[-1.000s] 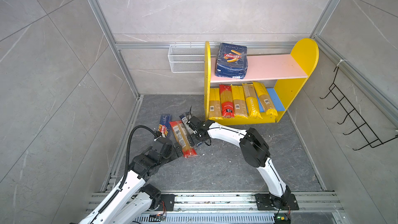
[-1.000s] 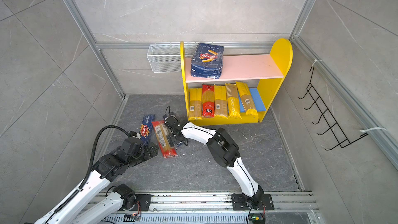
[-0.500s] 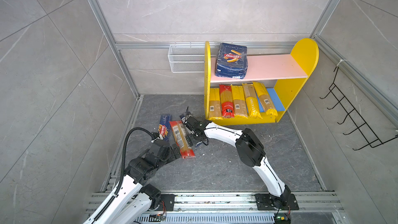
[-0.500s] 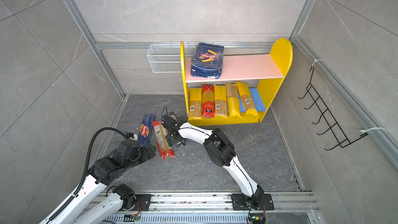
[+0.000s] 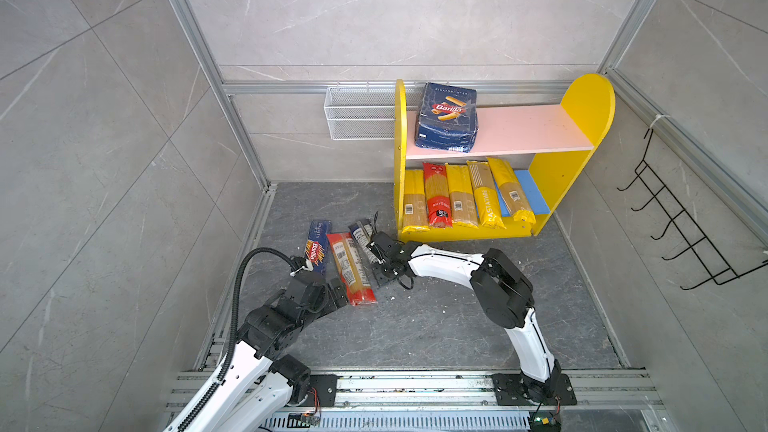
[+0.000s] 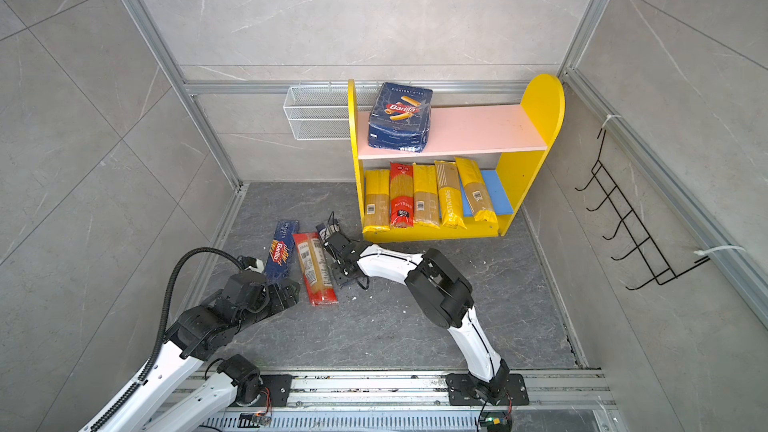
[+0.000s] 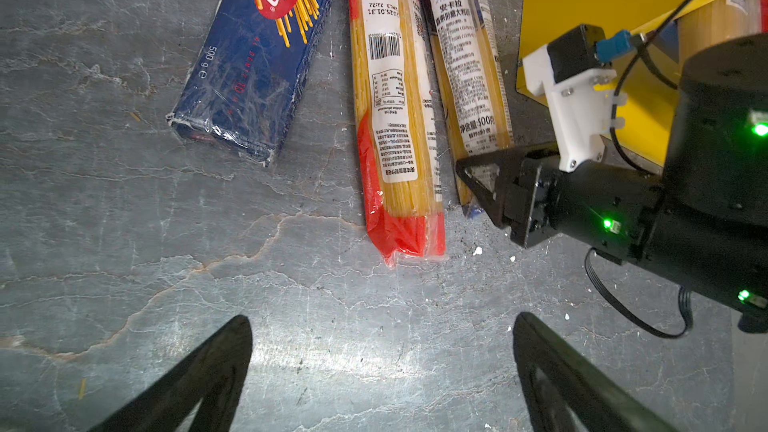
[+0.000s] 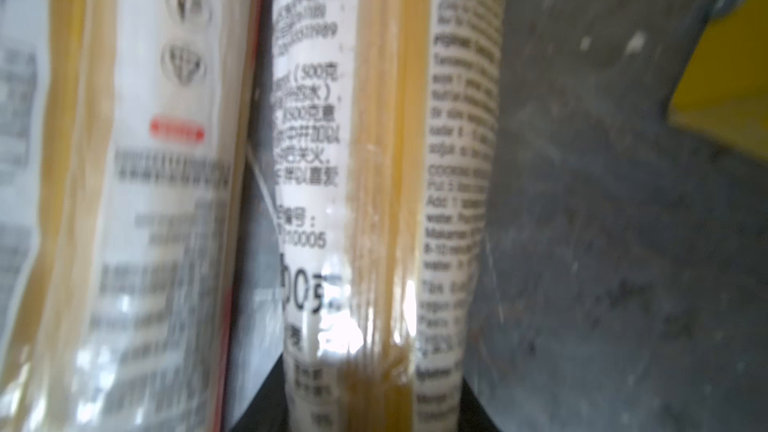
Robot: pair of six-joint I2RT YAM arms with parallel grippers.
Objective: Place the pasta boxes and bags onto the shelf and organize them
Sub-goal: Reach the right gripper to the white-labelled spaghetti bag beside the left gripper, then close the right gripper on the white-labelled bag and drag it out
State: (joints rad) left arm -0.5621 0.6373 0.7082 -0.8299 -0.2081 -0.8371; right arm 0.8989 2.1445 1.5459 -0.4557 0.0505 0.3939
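The shelf (image 5: pixel 590 97) holds the wide rigatoni box (image 5: pixel 446 118) on its pink board and several bags (image 5: pixel 457 197) on the blue one. On the floor lie the narrow spaghetti box (image 5: pixel 318 245), a red-and-clear bag (image 5: pixel 351 268) and a blue-and-clear bag (image 5: pixel 362 234). My right gripper (image 5: pixel 380 259) is down over the blue-and-clear bag. In the right wrist view its fingers (image 8: pixel 266 401) press both sides of that bag (image 8: pixel 374 201). My left gripper (image 7: pixel 382 320) hangs open over bare floor, short of the red-and-clear bag (image 7: pixel 395 118).
A white wire basket (image 5: pixel 359 114) hangs on the back wall left of the shelf. A black hook rack (image 5: pixel 681 234) is on the right wall. The arms' mounting rail (image 5: pixel 415 384) runs along the front, and walls close in on three sides.
My right gripper's jaws have closed from wide open onto the blue-and-clear bag. The left arm has drawn back slightly toward the front, still open.
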